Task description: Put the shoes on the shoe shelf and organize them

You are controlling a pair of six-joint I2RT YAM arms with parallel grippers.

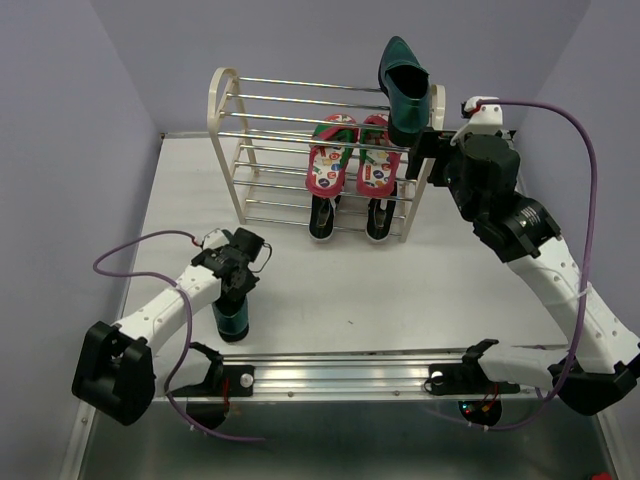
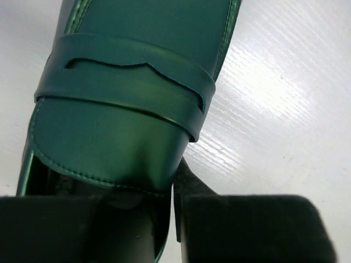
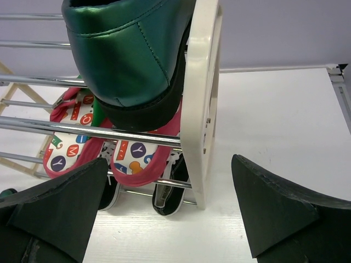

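White table (image 1: 400, 290); left pincer (image 2: 174, 219) clenched on green loafer (image 2: 126, 109); right pincer (image 3: 170, 161) released, facing side of shoe shelf (image 3: 200, 82).

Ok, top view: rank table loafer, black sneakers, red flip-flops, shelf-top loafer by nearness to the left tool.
1. table loafer, at the left tool
2. black sneakers, bottom tier
3. red flip-flops, above them
4. shelf-top loafer, top right

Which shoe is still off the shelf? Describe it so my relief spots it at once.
From the cream shoe shelf at the back of the table, come forward and left to the left gripper. Right under it sits a glossy green loafer on the table. It is the only shoe off the shelf; its twin is at the right end of the top tier.
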